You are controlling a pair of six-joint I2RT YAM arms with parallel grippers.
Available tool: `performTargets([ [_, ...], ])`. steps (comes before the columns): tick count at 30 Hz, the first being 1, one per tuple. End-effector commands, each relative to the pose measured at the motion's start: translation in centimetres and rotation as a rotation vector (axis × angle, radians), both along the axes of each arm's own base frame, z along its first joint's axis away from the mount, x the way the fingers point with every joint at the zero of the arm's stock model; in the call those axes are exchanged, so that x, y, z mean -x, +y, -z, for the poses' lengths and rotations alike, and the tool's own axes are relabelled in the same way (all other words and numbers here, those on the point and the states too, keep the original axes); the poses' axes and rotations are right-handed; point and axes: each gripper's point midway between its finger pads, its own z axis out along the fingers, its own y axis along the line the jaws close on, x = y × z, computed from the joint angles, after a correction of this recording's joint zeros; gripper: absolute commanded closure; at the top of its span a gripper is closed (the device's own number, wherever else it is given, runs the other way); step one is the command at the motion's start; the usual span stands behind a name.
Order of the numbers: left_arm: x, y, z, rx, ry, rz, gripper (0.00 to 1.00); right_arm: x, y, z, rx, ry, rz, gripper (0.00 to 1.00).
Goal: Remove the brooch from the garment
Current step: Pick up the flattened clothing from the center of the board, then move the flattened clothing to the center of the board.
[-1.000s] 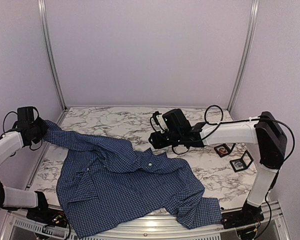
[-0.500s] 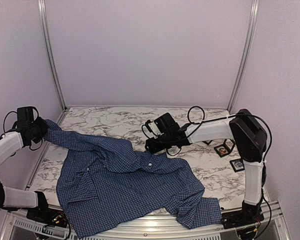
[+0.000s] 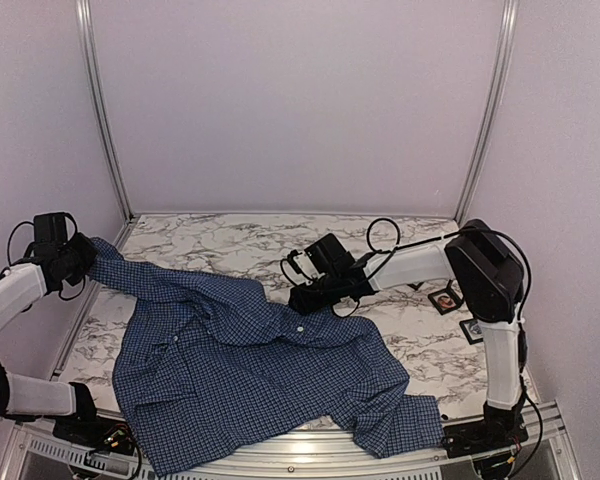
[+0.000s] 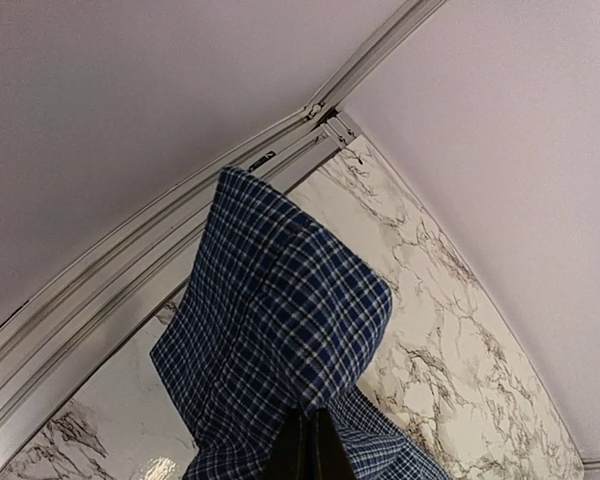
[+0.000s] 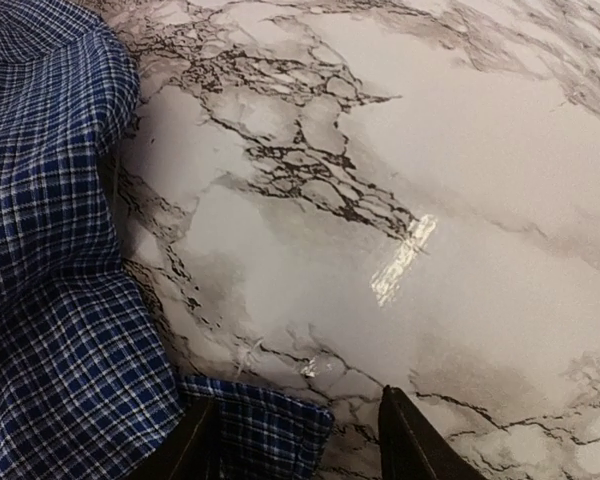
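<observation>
Shifted since a second ago is the right arm [image 3: 420,262]. Its elbow is being folded in, and the right pincer [image 3: 298,296] is being brought leftward and lower, down to the far edge of the garment [image 3: 240,370]. Nothing else is being seen to differ.

The brooch [image 3: 300,328] is being taken for the pale round dot on the chest of the garment, near the middle of the worktop [image 3: 230,245]. It is too small for its colour to be made out, and it is not being shown in either wrist view. The right pincer is being held just at 12 o'clock of it, low over the marble. Its jaws are spread, with a fold of checked edge lying between the fingers but not being pinched. At 9 o'clock, well apart, the left pincer [image 4: 305,455] is being pressed together on a sleeve end. That end is being lifted off the worktop, so the cloth is being drawn out. At 3 o'clock, two small black frames [image 3: 446,298] are lying on the marble, partly hidden by the right arm.

The approach is judged to be the step in hand, as the brooch is not yet being touched. Next, the spread pincer would need to be drawn toward 6 o'clock over the cloth, centred on the pin and closed on it alone, while the sleeve is being held against the pull.
</observation>
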Motion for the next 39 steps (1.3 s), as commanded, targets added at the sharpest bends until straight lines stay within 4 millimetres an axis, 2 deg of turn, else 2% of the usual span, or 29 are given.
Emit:
performTargets([
  [1,-0.3,0.1,-1.5,0.000,-0.050,0.004,1.00,0.0,1.0,0.6,-0.028,0.013,-0.020,0.50],
  [4,-0.4,0.0,-1.7,0.000,-0.052,0.007,1.00,0.1,1.0,0.5,-0.039,0.016,-0.018,0.55],
  [9,-0.4,-0.1,-1.8,0.004,-0.056,0.011,1.00,0.1,1.3,-0.3,-0.066,0.012,-0.014,0.69],
  [16,-1.5,-0.5,-2.9,0.005,-0.078,0.053,1.00,-1.1,1.1,-2.7,-0.086,-0.041,0.024,1.00],
  [20,-2.9,-1.0,-4.1,0.005,-0.099,0.100,1.00,-2.2,0.6,-4.4,-0.087,-0.087,0.071,1.00],
  [21,-3.5,-1.2,-4.5,0.005,-0.108,0.115,1.00,-2.5,0.4,-4.9,-0.092,-0.097,0.087,1.00],
  [25,-6.1,-2.2,-6.3,0.003,-0.134,0.193,1.00,-5.0,-2.6,-6.6,-0.068,-0.165,0.240,1.00],
  [30,-10.4,-4.8,-8.2,-0.028,-0.148,0.292,1.00,-7.6,-6.1,-9.6,-0.095,-0.237,0.384,1.00],
  [33,-13.2,-6.5,-9.3,-0.032,-0.167,0.341,1.00,-8.7,-7.9,-11.7,-0.114,-0.292,0.447,1.00],
  [36,-16.7,-8.1,-10.5,-0.053,-0.179,0.389,1.00,-9.9,-9.3,-12.9,-0.130,-0.320,0.497,1.00],
  [37,-18.1,-8.5,-9.5,-0.047,-0.161,0.399,1.00,-10.3,-9.6,-13.1,-0.133,-0.324,0.509,1.00],
  [39,-20.3,-9.4,-9.0,-0.037,-0.158,0.420,1.00,-11.1,-10.1,-13.0,-0.130,-0.322,0.526,1.00],
])
